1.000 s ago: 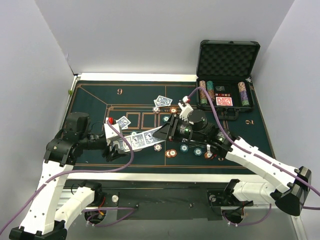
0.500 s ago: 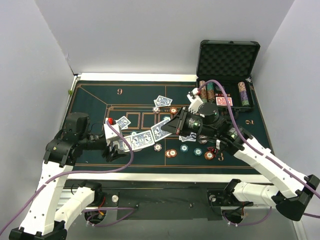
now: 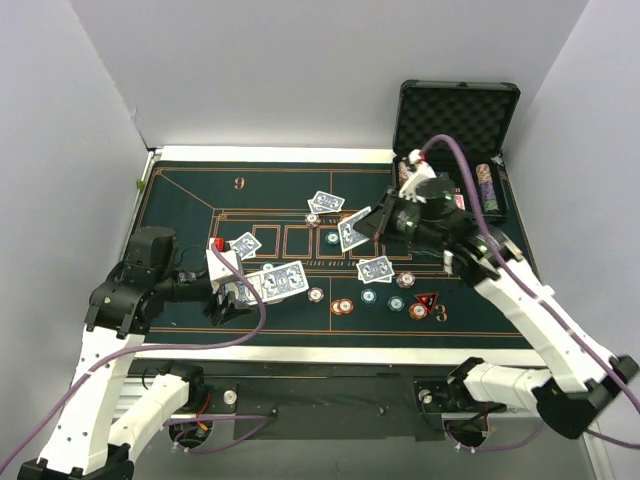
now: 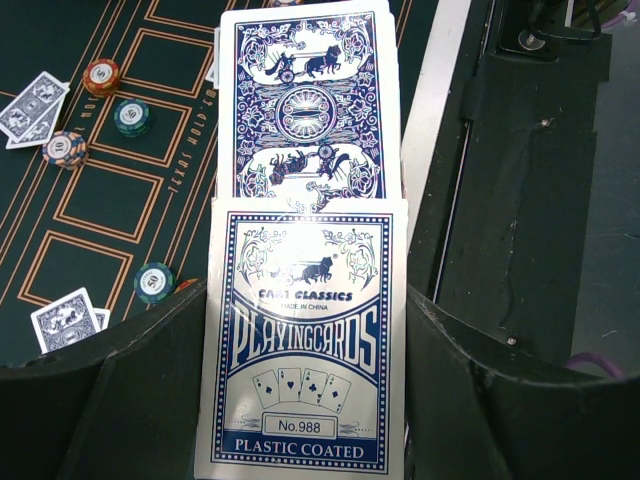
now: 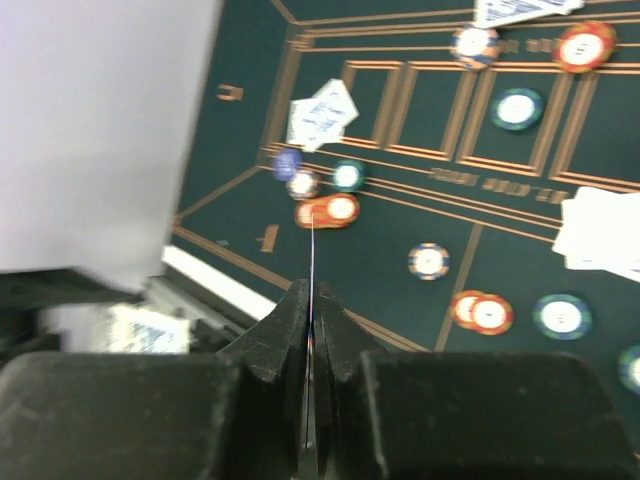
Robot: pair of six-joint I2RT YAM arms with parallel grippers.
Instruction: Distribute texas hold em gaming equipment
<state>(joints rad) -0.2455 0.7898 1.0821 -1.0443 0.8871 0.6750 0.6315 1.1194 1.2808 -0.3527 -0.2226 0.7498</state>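
Right gripper (image 3: 368,228): pinches one card (image 3: 352,232), now lifted off deck (image 4: 306,150), carried toward far side. Left gripper (image 4: 305,330): grips deck. We count deal advancing.

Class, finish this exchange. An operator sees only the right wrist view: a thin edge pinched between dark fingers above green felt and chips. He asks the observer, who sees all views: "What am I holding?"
Observer: In the top view your right end effector pinches one blue-backed card.
Operator: And the left arm?
Observer: The left end effector grips a card pack with blue-backed cards sticking out of it.
Operator: Where is the case?
Observer: The black case stands open at the far right, beyond your arm.
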